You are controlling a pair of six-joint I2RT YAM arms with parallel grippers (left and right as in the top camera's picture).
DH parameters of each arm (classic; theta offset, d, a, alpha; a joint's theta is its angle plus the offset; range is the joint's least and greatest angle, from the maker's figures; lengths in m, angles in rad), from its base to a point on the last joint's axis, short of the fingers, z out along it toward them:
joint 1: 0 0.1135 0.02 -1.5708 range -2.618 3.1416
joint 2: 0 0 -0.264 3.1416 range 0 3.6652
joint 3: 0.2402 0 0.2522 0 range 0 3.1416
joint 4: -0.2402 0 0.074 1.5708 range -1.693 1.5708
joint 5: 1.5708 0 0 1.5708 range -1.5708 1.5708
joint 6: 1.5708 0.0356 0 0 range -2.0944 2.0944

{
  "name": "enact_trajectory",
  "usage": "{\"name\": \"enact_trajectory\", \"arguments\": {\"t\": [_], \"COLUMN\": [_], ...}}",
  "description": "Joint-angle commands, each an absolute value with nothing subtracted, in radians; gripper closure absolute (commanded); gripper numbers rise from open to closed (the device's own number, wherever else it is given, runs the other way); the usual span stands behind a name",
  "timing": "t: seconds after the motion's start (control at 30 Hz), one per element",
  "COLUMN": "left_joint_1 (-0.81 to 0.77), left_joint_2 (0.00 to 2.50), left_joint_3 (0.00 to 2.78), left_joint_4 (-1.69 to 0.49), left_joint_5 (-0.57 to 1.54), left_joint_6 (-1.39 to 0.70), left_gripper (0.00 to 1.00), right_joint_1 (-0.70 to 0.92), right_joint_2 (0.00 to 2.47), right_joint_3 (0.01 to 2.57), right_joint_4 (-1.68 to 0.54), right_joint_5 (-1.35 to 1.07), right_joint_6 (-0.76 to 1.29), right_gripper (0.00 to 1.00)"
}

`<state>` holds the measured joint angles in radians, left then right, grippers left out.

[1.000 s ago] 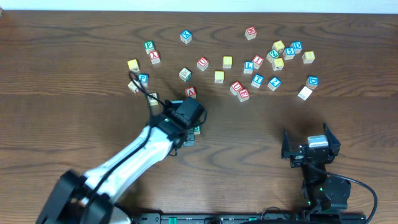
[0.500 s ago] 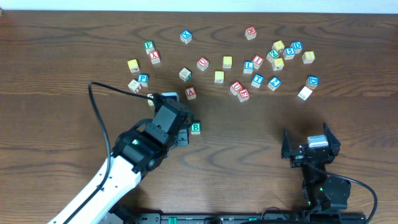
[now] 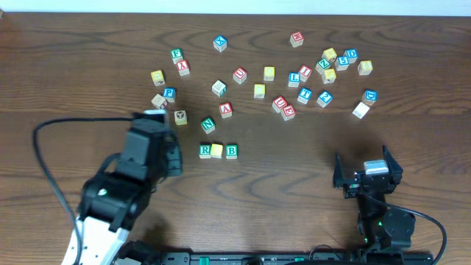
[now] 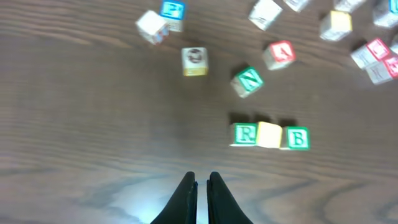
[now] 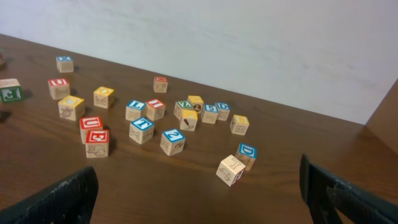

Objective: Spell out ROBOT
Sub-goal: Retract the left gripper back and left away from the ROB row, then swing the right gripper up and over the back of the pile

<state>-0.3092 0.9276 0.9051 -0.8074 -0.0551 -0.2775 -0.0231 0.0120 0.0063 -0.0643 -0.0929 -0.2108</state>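
- Since a second ago our left claw (image 4: 201, 180) has backed off to the left, leaving R (image 3: 205, 151), a yellow block (image 3: 217, 151) and B (image 3: 232, 151) side by side in a row mid-worktop (image 3: 73, 73).
- Left claw is pressed nearly together, pinching nothing. Right claw (image 3: 366, 171) sits spread, well away.
- These look like light, stiff wooden cubes, so we'd pinch two opposite flat sides, squarely. Tight neighbours in the pile (image 3: 327, 62) could get nudged.

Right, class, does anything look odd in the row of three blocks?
Yes. The middle block, between the green R block and the green B block, shows a plain yellow top with no readable letter, unlike its neighbours. Otherwise the row looks straight.
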Motion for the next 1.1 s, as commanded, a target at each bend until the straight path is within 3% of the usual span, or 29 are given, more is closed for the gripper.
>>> {"name": "enact_trajectory", "arguments": {"t": [0.0, 0.1, 0.2, 0.27, 1.07], "left_joint_1": [-0.217, -0.170, -0.144, -0.138, -0.139], "left_joint_2": [0.895, 0.889, 0.889, 0.889, 0.909], "left_joint_3": [0.935, 0.935, 0.935, 0.935, 0.934], "left_joint_4": [-0.829, -0.834, -0.833, -0.833, -0.833], "left_joint_5": [-0.025, -0.026, -0.031, -0.036, -0.037], "left_joint_6": [-0.218, -0.218, -0.218, -0.218, -0.218], "left_gripper": [0.90, 0.61, 0.13, 0.01, 0.00], "right_joint_1": [-0.026, -0.026, -0.027, -0.026, -0.026], "right_joint_2": [0.007, 0.007, 0.007, 0.007, 0.007], "right_joint_3": [0.006, 0.006, 0.006, 0.006, 0.006], "right_joint_4": [-0.070, -0.070, -0.070, -0.070, -0.069], "right_joint_5": [-0.089, -0.089, -0.089, -0.089, -0.089], "right_joint_6": [-0.195, -0.195, -0.195, -0.195, -0.195], "right_gripper": [0.01, 0.01, 0.01, 0.01, 0.01]}}
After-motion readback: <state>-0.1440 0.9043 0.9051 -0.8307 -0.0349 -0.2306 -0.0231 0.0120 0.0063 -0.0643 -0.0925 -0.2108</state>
